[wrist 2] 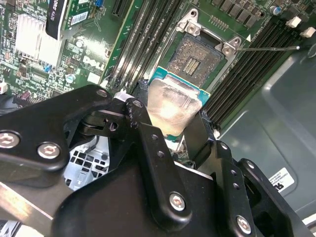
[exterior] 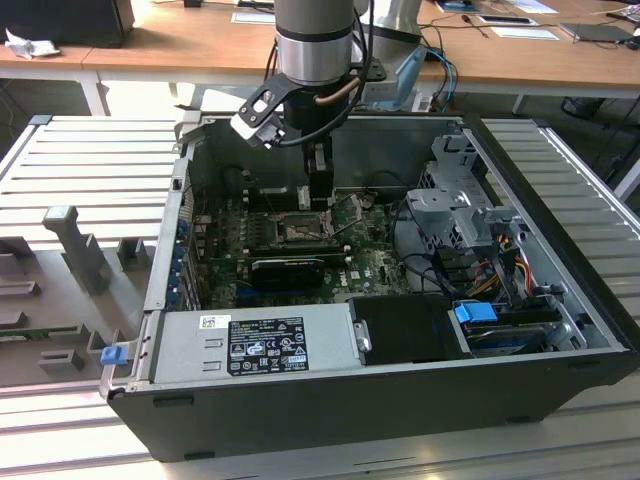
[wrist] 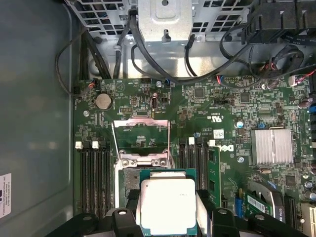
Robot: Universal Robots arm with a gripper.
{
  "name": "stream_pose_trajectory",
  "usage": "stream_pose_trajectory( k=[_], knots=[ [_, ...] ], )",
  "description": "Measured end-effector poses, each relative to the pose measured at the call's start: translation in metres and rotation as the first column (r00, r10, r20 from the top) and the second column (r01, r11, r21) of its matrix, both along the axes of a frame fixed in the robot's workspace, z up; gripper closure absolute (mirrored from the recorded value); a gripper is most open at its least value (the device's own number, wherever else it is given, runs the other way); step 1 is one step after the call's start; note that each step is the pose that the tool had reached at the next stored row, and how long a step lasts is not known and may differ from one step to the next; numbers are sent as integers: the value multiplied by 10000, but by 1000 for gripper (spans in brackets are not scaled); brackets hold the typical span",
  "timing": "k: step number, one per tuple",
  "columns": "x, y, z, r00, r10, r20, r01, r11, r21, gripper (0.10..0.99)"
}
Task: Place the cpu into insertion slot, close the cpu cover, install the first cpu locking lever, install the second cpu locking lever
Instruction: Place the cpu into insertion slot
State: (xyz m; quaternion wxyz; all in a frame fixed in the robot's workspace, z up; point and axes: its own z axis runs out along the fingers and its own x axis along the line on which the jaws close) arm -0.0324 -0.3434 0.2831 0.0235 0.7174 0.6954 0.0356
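My gripper (wrist: 168, 217) is shut on the cpu (wrist: 168, 203), a flat square chip with a pale silvery top, pinched at two opposite edges by the black fingers (wrist 2: 143, 106). In both wrist views the cpu (wrist 2: 170, 103) hangs just above the green board, partly over one edge of the insertion slot (wrist 2: 197, 57), whose dull pin field lies bare. The cpu cover (wrist: 140, 122) stands swung open at the slot's far side. A thin locking lever (wrist 2: 269, 48) sticks out sideways beside the slot. In the exterior view the gripper (exterior: 318, 195) reaches down into the open computer case over the slot (exterior: 298, 232).
Black memory slots (wrist: 94, 173) flank the socket on both sides. A ribbed silver heatsink (wrist: 271, 145), a metal drive cage (exterior: 460, 200) with cables (wrist: 237, 44), and the power supply (exterior: 260, 345) crowd the case. The grey case wall (wrist: 34, 123) runs close by.
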Motion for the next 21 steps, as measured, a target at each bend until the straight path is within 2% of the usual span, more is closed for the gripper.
stream_pose_trajectory(
  k=[9, 12, 14, 16, 17, 21],
  knots=[
    [-13, 0, -119, 10000, 9, -18, -9, 10000, -2, 553],
    [-18, 0, -182, 9999, 112, -37, -112, 9999, 0, 553],
    [-19, 0, -215, 9999, 132, -70, -132, 9999, 4, 553],
    [-18, 0, -228, 9998, 170, -82, -169, 9998, 42, 553],
    [-18, 1, -242, 9998, 191, -113, -190, 9998, 56, 553],
    [-17, 6, -263, 9997, 199, -122, -199, 9998, 55, 553]
  ],
)
